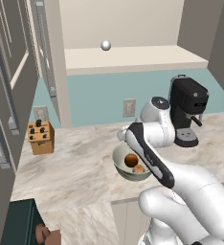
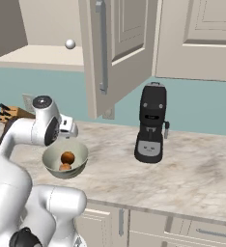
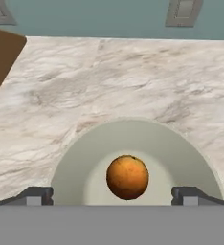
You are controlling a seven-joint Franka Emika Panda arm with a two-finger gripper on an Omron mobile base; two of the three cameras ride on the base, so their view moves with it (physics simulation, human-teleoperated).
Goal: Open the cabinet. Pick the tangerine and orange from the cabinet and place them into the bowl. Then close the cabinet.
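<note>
The pale bowl (image 1: 119, 158) (image 2: 49, 161) (image 3: 75, 153) stands on the marble counter with two orange fruits in it. The larger, darker one, the orange (image 1: 130, 160) (image 2: 67, 157) (image 3: 127, 176), lies toward the wall. The smaller, paler tangerine (image 1: 139, 168) (image 2: 64, 167) lies beside it, nearer the robot. My gripper (image 3: 112, 196) hangs just above the bowl, open, with nothing between its fingertips (image 3: 37, 196). The cabinet (image 1: 133, 57) stands open, its right door (image 2: 117, 48) swung out over the counter, and a small grey ball (image 1: 105, 45) (image 2: 70, 44) rests on its cream shelf.
A black coffee machine (image 1: 187, 110) (image 2: 151, 123) stands on the counter right of the bowl. A wooden knife block (image 1: 41, 138) (image 2: 11, 113) sits at the left by the wall. The left cabinet door (image 1: 51, 57) also hangs open. A wall outlet (image 1: 128, 107) is behind the bowl.
</note>
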